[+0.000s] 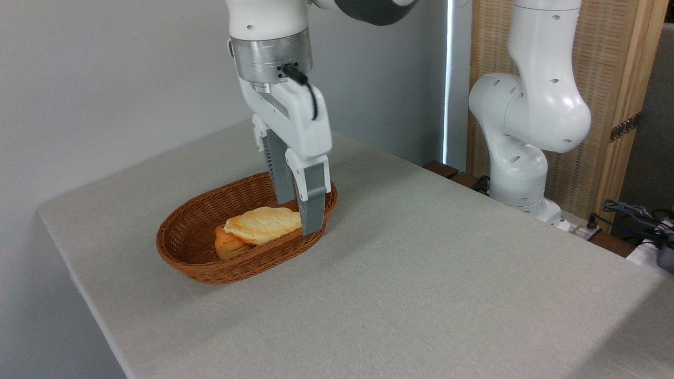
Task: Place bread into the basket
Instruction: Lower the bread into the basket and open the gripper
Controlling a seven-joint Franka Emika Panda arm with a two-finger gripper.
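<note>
The oval wicker basket [181,259] sits on the left part of the table. The long pale golden bread [260,223] lies inside it, its left end propped on a small orange-brown bun [227,247]. My gripper [298,217] hangs above the basket's right end. Its fingers stand wide apart, so it is open. The front finger [313,202] hides the very end of the loaf.
A grey cloth covers the table [421,273], whose left and back edges are close to the basket. The arm's white base [518,158] stands at the table's far right, with cables [637,216] beside it. A wall is behind.
</note>
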